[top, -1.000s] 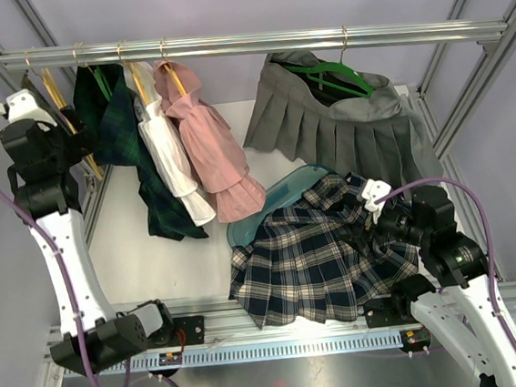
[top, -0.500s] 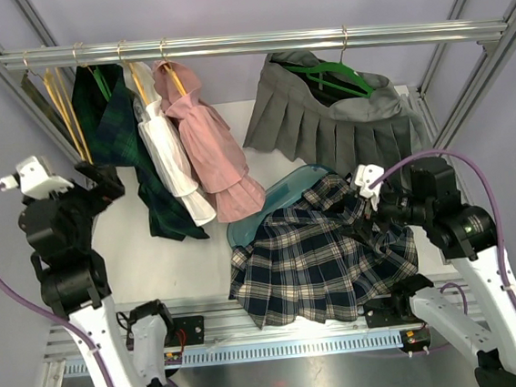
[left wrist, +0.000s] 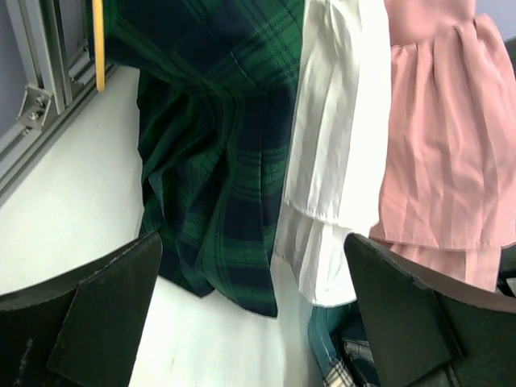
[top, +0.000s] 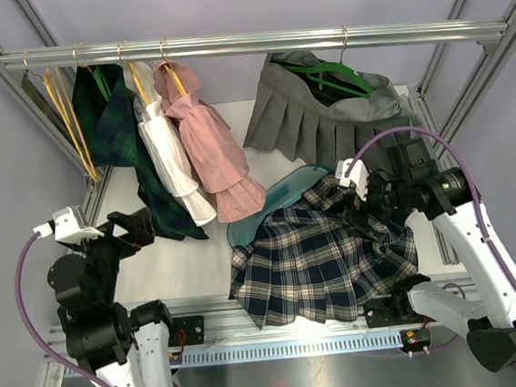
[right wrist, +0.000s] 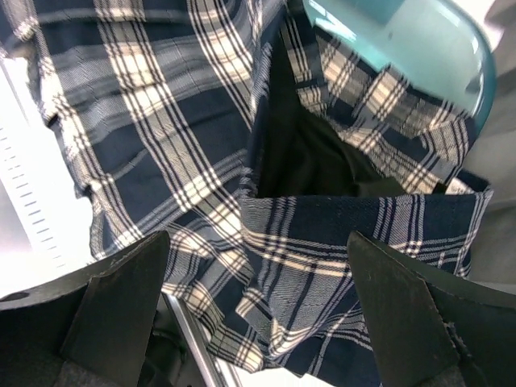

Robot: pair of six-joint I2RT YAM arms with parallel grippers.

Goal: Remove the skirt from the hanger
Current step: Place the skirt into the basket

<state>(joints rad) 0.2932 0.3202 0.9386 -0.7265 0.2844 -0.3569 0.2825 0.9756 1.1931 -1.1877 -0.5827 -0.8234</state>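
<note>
Worktop (top: 182, 256) and rail (top: 253, 43), top external view. We are seeing both arms moving away from where they stood 1 second ago. The left arm is dropping from the rail's left end toward the near edge. The right arm is turning its open claw toward the navy plaid skirt (top: 319, 261).

That skirt is lying crumpled on the worktop with no hanger visible on it, partly covering the teal tray (top: 272, 201). We are judging the work to be not yet done for this garment.

The grey pleated skirt (top: 344, 135) is hanging on its green hanger (top: 334, 76) at the right of the rail. 3 more are hanging at the left: the green plaid skirt (top: 129, 133), the white skirt (top: 170, 156) and the pink skirt (top: 212, 147). Wooden hangers (top: 70, 125) with no cloth on them are hanging at the far left.

The left claw (top: 144, 227) is standing spread wide and gripping nothing, pointing at the hems of those 3 skirts. The right claw (top: 369, 203) is likewise spread and gripping nothing, hovering above the navy plaid cloth.

We are reading the 2 movements as a reset before grasping the navy plaid skirt.
</note>
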